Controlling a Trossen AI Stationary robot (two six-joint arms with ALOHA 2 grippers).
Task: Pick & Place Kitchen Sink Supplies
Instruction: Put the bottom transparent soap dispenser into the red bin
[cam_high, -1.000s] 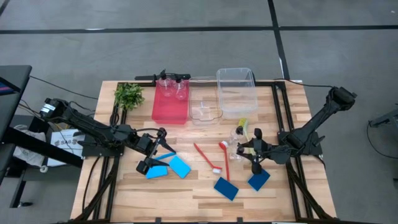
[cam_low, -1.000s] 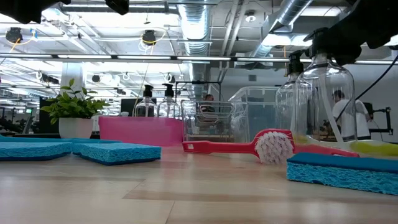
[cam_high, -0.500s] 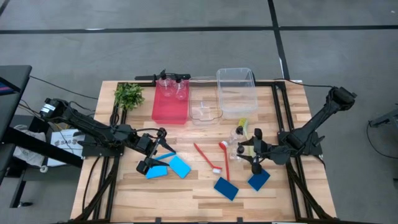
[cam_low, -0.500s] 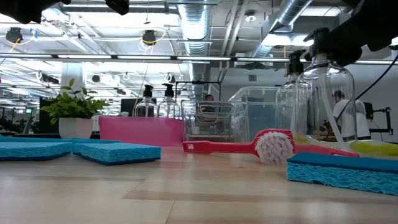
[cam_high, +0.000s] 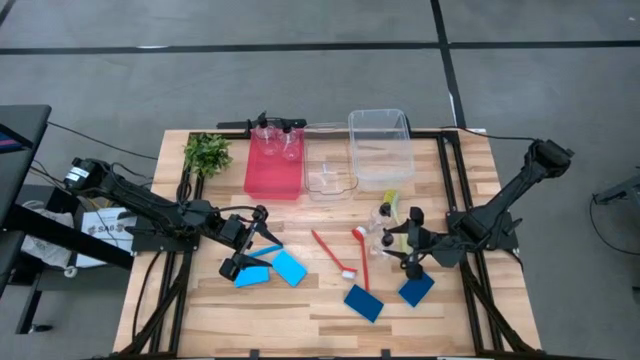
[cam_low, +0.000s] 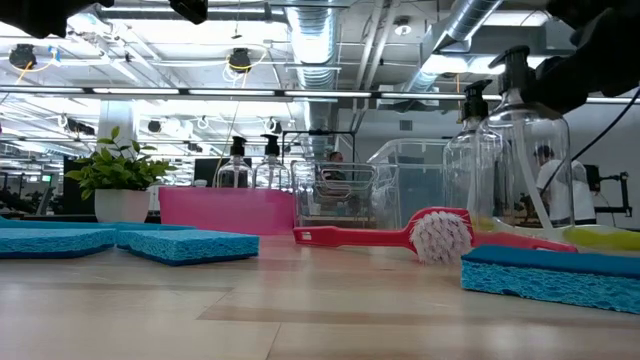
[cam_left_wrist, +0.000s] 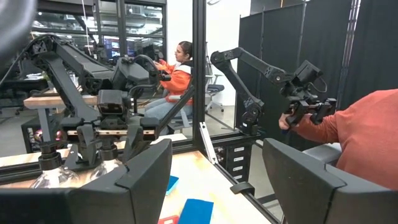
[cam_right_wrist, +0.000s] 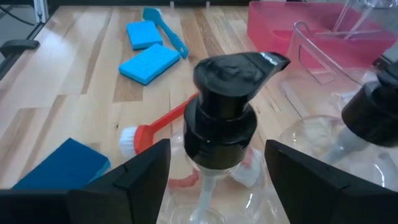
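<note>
Here the right end effector gapes, released, around a clear, black-topped pump bottle.

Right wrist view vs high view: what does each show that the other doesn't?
Right wrist only: the pump bottle's black top close up, standing between the open right tool's two fingers.
High only: the plant, the tall clear bin, the left tool over the light-blue sponges.
Both: the pink bin, the red brush.
</note>
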